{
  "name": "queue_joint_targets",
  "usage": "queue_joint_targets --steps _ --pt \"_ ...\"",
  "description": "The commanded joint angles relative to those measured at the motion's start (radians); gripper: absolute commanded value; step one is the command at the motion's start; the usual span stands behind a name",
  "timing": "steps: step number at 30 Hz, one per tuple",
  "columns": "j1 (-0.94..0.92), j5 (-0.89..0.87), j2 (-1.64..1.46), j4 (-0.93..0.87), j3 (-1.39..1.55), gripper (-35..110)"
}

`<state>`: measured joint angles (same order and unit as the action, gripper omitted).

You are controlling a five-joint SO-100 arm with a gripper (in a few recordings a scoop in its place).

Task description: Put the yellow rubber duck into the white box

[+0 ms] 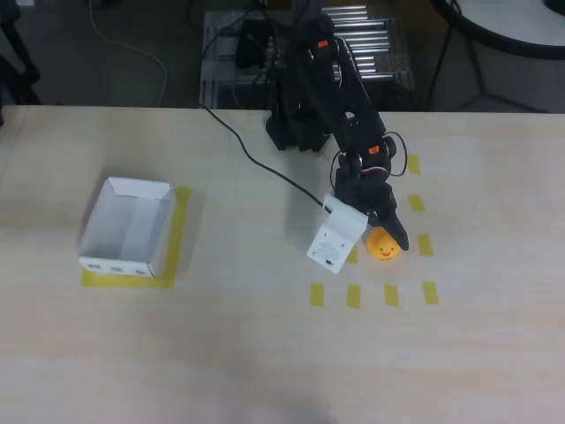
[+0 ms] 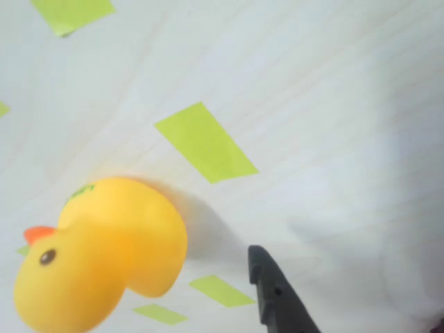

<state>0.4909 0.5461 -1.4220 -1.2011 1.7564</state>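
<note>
Yellow rubber duck point(image 1: 383, 246): on the table point(image 1: 265, 353), inside the frame of yellow tape marks point(image 1: 372, 294), not lifted.

Gripper point(image 1: 388, 237): directly over the duck; in the wrist view one dark finger point(image 2: 277, 295) stands just beside the duck point(image 2: 97, 253), apart from it. Jaws appear spread, nothing gripped.

White box point(image 1: 126, 226): well apart from the duck, to its left in the overhead view, on a yellow tape outline point(image 1: 180, 231); holds nothing.

Progress: early. Approach made; grasp, carry and drop into the box remain.

No readable text; the white box point(image 1: 128, 225) bears illegible blue marks.
</note>
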Motion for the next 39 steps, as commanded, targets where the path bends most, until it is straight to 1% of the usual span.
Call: queue_joint_targets --steps 1,8,10,11,12,13,21,28,31,35,37,39 --pt "0.017 0.005 0.005 0.012 -0.118 51" --pt "0.044 -0.025 0.055 0.012 -0.172 49" --pt "0.055 -0.040 0.066 0.012 -0.186 37" --pt "0.063 -0.048 0.072 0.012 -0.190 25" --pt "0.067 -0.066 0.078 0.011 -0.199 6" --pt "0.074 -0.078 0.086 0.002 -0.212 0" --pt "0.089 -0.121 0.089 -0.025 -0.256 0" --pt "0.051 -0.160 0.015 -0.106 -0.365 0" --pt "-0.017 -0.190 -0.100 -0.183 -0.483 0" --pt "-0.160 -0.210 -0.342 -0.227 -0.571 0" --pt "-0.259 -0.222 -0.505 -0.195 -0.526 0" --pt "-0.379 -0.222 -0.695 -0.132 -0.422 0"
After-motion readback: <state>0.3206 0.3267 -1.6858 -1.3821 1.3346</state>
